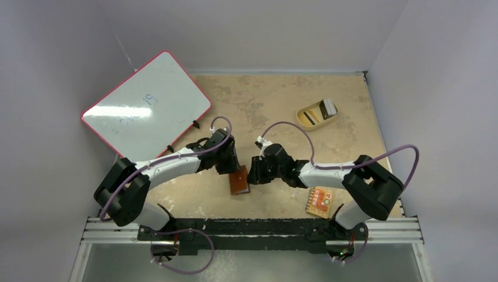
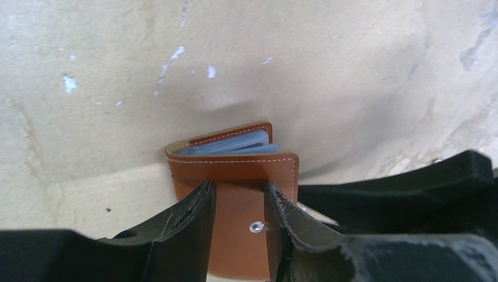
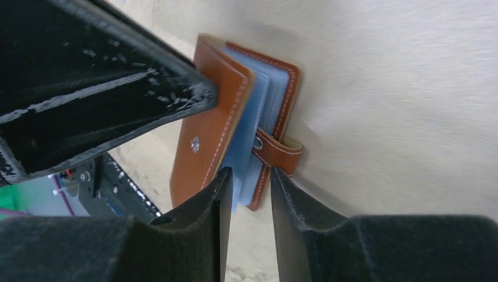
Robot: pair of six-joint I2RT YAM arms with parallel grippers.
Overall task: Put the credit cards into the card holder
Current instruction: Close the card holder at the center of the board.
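The brown card holder [image 1: 239,180] lies on the table between both arms, its upper cover lifted a little off the bluish pockets [image 3: 258,111]. My left gripper [image 2: 238,194] is partly shut, and its fingers [image 2: 194,217] rest over the face of the upper cover [image 2: 235,170] on either side of the snap stud. My right gripper [image 3: 249,176] is partly open at the card holder's [image 3: 214,117] lower cover and pockets, beside the snap tab [image 3: 279,151]. The credit cards [image 1: 317,111] lie in a tan oval dish [image 1: 303,120] at the back right, far from both grippers.
A pink-rimmed whiteboard [image 1: 147,106] leans at the back left. An orange-red patterned spiral notebook lies near the right arm's base. Walls close in on the left, back and right, and a metal rail [image 1: 252,230] runs along the near edge.
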